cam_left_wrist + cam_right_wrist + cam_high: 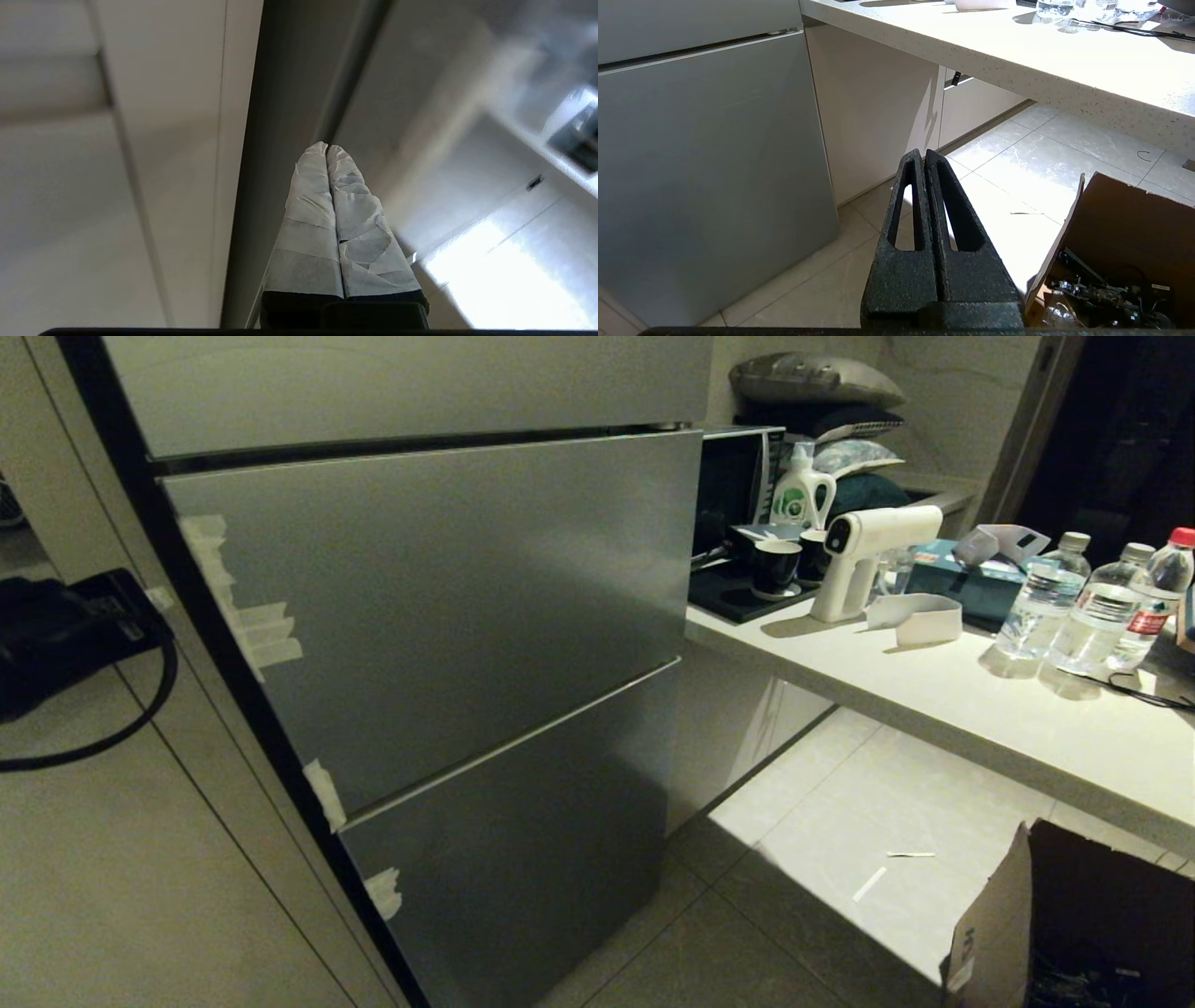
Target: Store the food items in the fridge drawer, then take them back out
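The fridge (439,616) stands shut, its grey steel panels stacked one above another. The fridge drawer is hidden behind them, and no food items show in any view. In the left wrist view my left gripper (327,147), fingers wrapped in white tape, is shut on nothing. It points at the dark gap (289,93) between a pale cabinet panel and the fridge's side. My right gripper (923,152), black, is shut and empty. It hangs over the floor tiles between the lower fridge panel (705,163) and a cardboard box (1125,224).
A pale counter (980,709) runs along the right, carrying water bottles (1041,597), a white spray gun (868,551), dark cups (777,567) and a detergent bottle (801,490). An open cardboard box (1074,924) stands on the floor below. A black part with a looped cable (65,635) sits at the left edge.
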Tool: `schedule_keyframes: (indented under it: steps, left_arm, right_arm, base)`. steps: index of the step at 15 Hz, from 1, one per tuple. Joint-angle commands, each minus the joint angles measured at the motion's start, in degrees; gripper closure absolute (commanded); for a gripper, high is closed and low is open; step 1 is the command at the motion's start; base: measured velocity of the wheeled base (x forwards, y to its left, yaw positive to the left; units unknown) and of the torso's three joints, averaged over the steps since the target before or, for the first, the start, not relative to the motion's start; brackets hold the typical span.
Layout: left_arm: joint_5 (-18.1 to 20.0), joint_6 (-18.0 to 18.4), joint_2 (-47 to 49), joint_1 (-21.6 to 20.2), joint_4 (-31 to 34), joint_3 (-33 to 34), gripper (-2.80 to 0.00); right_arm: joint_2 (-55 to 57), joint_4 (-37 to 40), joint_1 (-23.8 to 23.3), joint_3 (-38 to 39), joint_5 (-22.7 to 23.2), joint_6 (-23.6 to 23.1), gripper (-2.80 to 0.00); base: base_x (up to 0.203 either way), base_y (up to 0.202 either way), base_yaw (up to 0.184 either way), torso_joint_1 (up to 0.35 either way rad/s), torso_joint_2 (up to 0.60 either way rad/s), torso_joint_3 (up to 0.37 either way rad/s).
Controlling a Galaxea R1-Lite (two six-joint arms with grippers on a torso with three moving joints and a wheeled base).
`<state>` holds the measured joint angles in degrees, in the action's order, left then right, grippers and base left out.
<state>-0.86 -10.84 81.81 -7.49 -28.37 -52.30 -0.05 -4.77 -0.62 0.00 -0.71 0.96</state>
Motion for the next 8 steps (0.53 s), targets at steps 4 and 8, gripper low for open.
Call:
schedule_keyframes:
  steps: [4,8]
  left_arm:
    - [0.34,-1.55,9.07,-0.85,-1.34,-5.65,0.00]
    - [1.73,-2.78,8.58,-0.53,-1.34,-6.24,0.00]
  right_arm:
    - [-0.04,-0.07,0.01,1.76,0.01,0.00,0.00]
    - [0.05,-0.07,0.01,1.76,0.01,0.00,0.00]
  base:
    - [0.000,0.000,0.000,0.000,0.00,0.000]
    - [0.000,0.000,0.000,0.000,0.00,0.000]
